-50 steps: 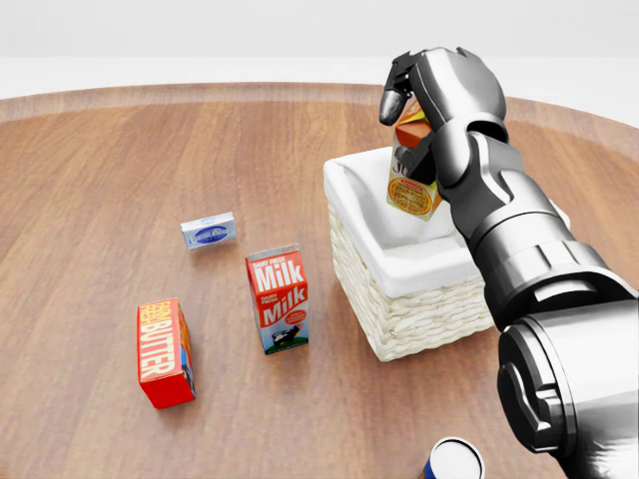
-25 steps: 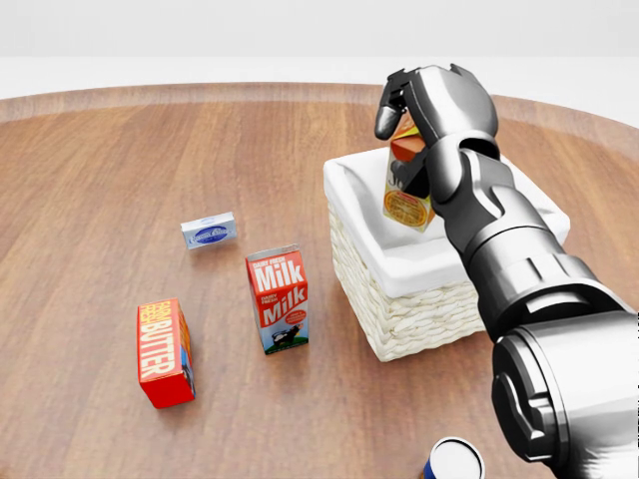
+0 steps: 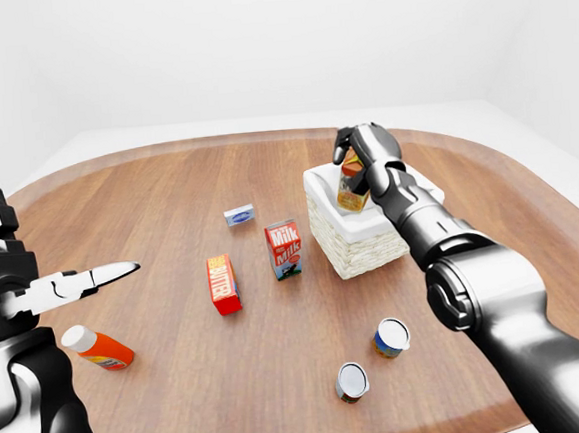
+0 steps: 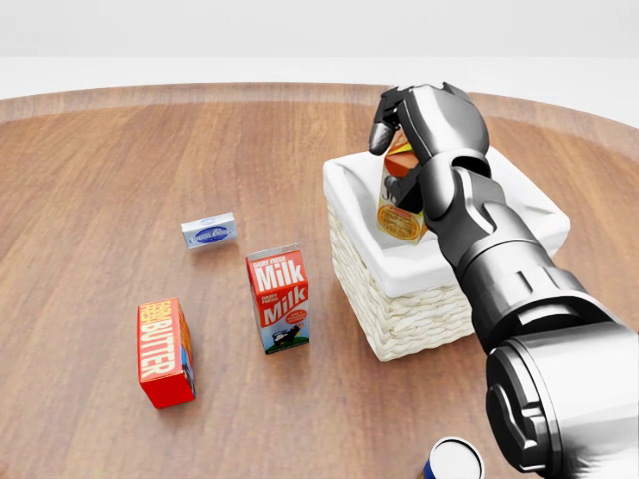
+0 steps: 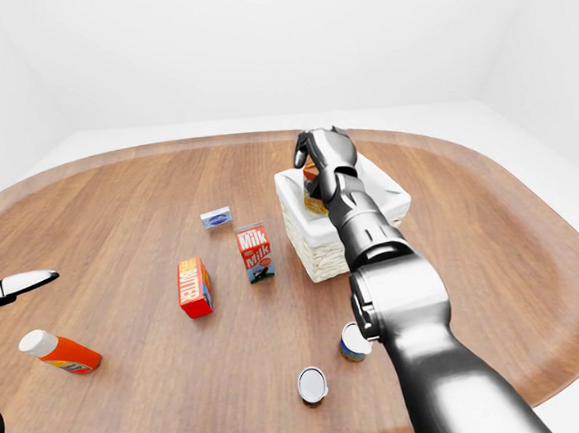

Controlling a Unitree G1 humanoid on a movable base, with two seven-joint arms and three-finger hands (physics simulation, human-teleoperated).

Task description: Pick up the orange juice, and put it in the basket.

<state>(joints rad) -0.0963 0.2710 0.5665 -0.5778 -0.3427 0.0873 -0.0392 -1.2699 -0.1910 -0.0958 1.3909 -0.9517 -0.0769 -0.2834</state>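
A: Head view first. Where's the juice?
B: Orange juice [image 4: 400, 200] carton sits upright, slightly tilted, over the white-lined basket [image 4: 399, 299], lower part down inside the liner. Right hand [image 4: 431, 125] wraps its top, fingers [image 4: 384, 120] curled over the carton, gripping it.
A: Other stuff in that view?
B: Milk carton [image 4: 279, 298] upright just left of the basket, butter box [image 4: 165, 351] further lower left, small blue-white packet [image 4: 209, 232] above the milk. Can top [image 4: 455, 461] at the bottom edge. All on the wooden table [image 4: 150, 160].
A: Left-eye view?
B: Same layout, wider. Left hand [image 3: 69, 286] is at the left edge, well apart from everything, fingers stretched out flat and holding nothing. Orange bottle with white cap [image 3: 97, 348] lies on its side below it. Two cans near the bottom: both upright [image 3: 390, 337], near each other.
A: Right-eye view?
B: Right arm [image 5: 384, 269] runs up the middle and hides part of the basket. Juice barely shows behind the hand. Only the fingertip of the left hand shows at the left edge.
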